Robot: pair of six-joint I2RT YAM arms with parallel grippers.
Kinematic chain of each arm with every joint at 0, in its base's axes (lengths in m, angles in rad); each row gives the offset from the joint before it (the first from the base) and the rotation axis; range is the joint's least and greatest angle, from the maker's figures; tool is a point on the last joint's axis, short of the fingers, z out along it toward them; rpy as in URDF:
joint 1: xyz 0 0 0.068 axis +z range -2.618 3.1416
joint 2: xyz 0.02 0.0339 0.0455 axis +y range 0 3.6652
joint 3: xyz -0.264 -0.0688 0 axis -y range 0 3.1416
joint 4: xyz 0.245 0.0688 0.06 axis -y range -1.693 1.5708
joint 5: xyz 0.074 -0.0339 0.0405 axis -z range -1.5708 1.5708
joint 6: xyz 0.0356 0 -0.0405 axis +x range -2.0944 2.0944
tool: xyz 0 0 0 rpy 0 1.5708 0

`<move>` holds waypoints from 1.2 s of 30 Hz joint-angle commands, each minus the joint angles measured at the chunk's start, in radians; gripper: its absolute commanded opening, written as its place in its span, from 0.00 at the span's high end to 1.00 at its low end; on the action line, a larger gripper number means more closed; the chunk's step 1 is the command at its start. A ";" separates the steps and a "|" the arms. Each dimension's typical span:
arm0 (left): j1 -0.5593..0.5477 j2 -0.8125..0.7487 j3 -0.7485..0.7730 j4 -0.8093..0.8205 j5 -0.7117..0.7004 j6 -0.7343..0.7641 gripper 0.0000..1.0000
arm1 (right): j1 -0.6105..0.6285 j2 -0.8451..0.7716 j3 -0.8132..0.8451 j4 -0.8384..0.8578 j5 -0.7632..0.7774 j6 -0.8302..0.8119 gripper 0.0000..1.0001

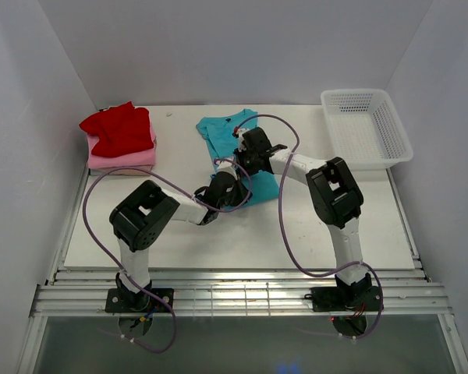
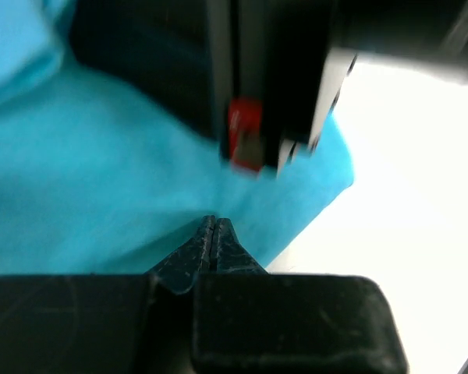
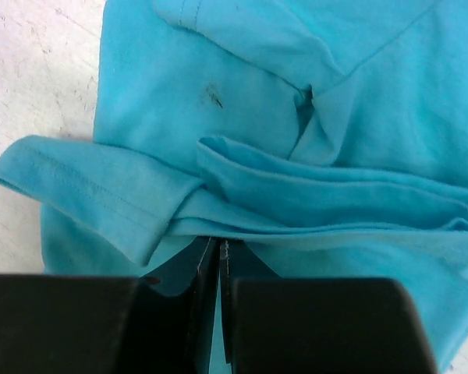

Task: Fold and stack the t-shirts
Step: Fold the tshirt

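A teal t-shirt lies in the middle of the table, partly folded. My right gripper is over its middle, shut on a bunched fold of the teal cloth; a sleeve hangs to the left of the gripper's tips. My left gripper is at the shirt's near part, jaws shut with the tips pressed into the teal cloth. A red t-shirt lies on a folded pink one at the far left. No beige shirt shows.
A white mesh basket stands at the far right. The right arm's black wrist hangs close above my left gripper. Grey walls close in on both sides and at the back. Purple cables loop over the table.
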State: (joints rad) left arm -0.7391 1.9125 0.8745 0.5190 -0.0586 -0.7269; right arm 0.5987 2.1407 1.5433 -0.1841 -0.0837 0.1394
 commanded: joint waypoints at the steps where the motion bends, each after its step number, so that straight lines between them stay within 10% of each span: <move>1: 0.000 -0.003 -0.049 0.039 0.019 -0.031 1.00 | 0.004 0.038 0.080 -0.011 -0.041 0.014 0.92; 19: -0.098 -0.173 -0.436 0.139 -0.020 -0.138 1.00 | 0.006 0.003 0.166 -0.006 0.143 0.000 0.92; 26: -0.144 -0.349 -0.470 0.083 -0.041 -0.088 1.00 | 0.044 -0.326 -0.228 0.008 0.338 0.028 0.86; 32: -0.201 -0.458 -0.445 0.009 -0.099 0.003 1.00 | 0.145 -0.548 -0.495 -0.046 0.432 0.137 0.61; 36: -0.215 -0.550 -0.390 -0.065 -0.153 0.081 0.42 | 0.257 -0.622 -0.594 -0.089 0.485 0.207 0.49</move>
State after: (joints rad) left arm -0.9447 1.4437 0.4244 0.5201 -0.1432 -0.7181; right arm 0.7906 1.5455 1.0008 -0.2298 0.3214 0.2680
